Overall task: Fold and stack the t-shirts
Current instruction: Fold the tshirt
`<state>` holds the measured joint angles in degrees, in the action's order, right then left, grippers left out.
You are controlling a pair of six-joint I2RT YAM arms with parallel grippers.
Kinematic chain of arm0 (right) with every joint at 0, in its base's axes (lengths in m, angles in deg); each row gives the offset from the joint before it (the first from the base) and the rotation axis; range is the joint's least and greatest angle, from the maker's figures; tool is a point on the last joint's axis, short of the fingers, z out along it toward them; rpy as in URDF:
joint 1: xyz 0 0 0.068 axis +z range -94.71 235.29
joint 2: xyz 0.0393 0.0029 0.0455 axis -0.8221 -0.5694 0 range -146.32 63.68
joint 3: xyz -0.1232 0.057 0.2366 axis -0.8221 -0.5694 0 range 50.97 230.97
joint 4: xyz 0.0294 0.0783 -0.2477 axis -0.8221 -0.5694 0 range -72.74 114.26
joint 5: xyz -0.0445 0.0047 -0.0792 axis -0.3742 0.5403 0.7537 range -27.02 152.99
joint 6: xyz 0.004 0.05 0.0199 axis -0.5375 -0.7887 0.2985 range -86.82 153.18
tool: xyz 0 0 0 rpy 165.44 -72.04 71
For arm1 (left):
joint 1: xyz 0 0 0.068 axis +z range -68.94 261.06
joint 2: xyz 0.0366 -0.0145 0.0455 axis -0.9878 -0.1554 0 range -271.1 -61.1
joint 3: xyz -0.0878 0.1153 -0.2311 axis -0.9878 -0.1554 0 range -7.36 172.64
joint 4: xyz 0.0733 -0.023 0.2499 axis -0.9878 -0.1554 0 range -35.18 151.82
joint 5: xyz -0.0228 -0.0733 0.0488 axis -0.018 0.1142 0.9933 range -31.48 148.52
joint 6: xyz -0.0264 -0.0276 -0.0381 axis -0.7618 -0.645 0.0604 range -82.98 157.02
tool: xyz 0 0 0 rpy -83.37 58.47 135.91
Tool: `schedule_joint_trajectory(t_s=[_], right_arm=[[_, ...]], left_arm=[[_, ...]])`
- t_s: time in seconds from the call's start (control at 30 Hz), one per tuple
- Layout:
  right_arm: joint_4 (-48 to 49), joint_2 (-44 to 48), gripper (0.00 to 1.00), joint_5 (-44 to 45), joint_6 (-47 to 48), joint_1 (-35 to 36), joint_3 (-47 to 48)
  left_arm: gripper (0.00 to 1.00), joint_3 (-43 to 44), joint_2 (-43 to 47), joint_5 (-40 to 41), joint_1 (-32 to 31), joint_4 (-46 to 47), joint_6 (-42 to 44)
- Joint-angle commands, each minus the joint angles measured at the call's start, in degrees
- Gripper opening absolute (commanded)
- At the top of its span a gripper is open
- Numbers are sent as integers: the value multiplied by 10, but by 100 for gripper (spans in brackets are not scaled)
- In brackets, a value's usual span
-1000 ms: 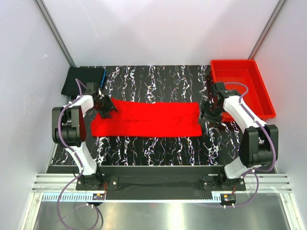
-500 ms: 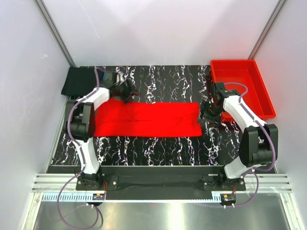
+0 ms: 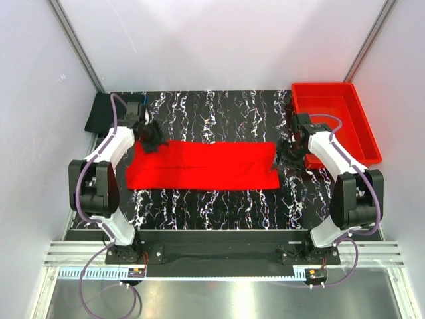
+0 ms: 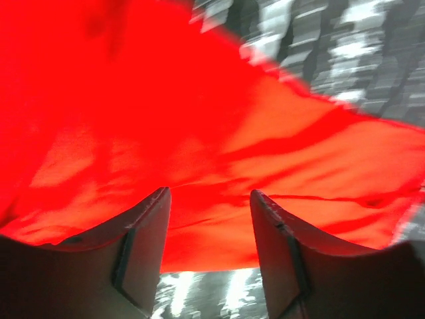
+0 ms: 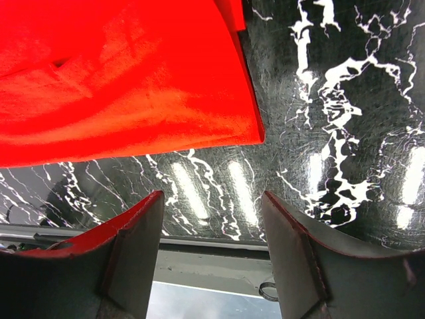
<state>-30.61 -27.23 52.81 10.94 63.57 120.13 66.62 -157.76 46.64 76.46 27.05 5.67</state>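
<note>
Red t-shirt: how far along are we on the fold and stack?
Done: the red t-shirt lies as a long band, apparently folded lengthwise; a black t-shirt sits folded at the far-left corner. In hand: nothing; the left gripper and right gripper hover open at its ends. Left: fold it shorter, then stack.

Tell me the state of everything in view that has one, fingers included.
red t-shirt: laid flat in a long band.
black t-shirt: folded, at the far left corner.
red bin: empty.
left fingers: open, over red cloth.
right fingers: open, holding nothing.
</note>
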Motion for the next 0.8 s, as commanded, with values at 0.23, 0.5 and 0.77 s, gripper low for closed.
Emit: schedule_joint_trajectory(t_s=[0.23, 0.5, 0.77], right_arm=[[8, 28, 68, -7, 7, 4, -8], [11, 24, 68, -8, 4, 4, -10], [8, 18, 68, -11, 3, 4, -4]], left_arm=[[52, -59, -38, 62, 32, -33, 53], [48, -77, -56, 72, 33, -19, 38], [38, -52, -94, 61, 35, 3, 30]])
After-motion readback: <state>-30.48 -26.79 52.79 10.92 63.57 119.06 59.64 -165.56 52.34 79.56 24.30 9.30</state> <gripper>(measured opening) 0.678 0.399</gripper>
